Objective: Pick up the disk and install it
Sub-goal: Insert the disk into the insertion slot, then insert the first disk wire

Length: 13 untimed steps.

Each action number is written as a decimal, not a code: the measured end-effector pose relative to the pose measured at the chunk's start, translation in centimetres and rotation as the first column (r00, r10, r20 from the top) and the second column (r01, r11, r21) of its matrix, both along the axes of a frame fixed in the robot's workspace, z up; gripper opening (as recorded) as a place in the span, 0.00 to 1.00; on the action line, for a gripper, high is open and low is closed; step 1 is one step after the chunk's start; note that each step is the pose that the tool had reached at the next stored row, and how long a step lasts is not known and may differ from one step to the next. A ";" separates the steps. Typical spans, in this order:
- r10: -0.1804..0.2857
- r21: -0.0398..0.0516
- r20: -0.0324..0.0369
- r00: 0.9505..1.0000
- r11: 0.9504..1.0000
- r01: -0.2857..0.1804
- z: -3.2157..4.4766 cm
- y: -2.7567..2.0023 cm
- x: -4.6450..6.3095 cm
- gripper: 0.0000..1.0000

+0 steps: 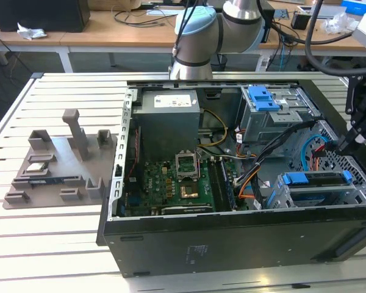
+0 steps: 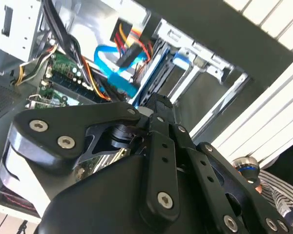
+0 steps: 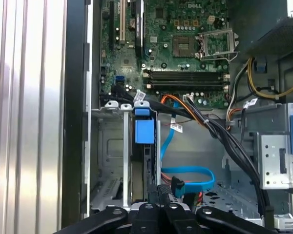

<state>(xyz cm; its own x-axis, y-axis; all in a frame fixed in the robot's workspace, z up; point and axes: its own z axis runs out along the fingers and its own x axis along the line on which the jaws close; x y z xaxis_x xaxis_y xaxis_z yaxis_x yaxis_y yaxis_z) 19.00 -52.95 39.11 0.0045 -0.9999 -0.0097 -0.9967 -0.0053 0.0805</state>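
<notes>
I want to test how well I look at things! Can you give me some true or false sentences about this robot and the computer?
1. The computer case lies open on the slatted table. True.
2. The claw hangs over the grey tray. False: it is over the case's end on the exterior view's right, by the drive cage.
3. A blue cable curls inside the case. True.
4. The disk lies on the grey tray. False: it sits in the drive cage, blue rails on it.
</notes>
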 end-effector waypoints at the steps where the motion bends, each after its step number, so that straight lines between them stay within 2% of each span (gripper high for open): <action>1: 0.000 -0.001 -0.001 1.000 1.000 0.000 -0.07 0.06 0.2 0.11; 13: 0.000 -0.001 -0.001 1.000 1.000 0.000 -0.17 0.13 0.5 0.11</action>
<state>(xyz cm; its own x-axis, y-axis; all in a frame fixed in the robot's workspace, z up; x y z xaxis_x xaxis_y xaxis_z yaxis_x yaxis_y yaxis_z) 19.52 -52.83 38.94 0.0046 -0.9999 -0.0089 -0.9966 -0.0053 0.0817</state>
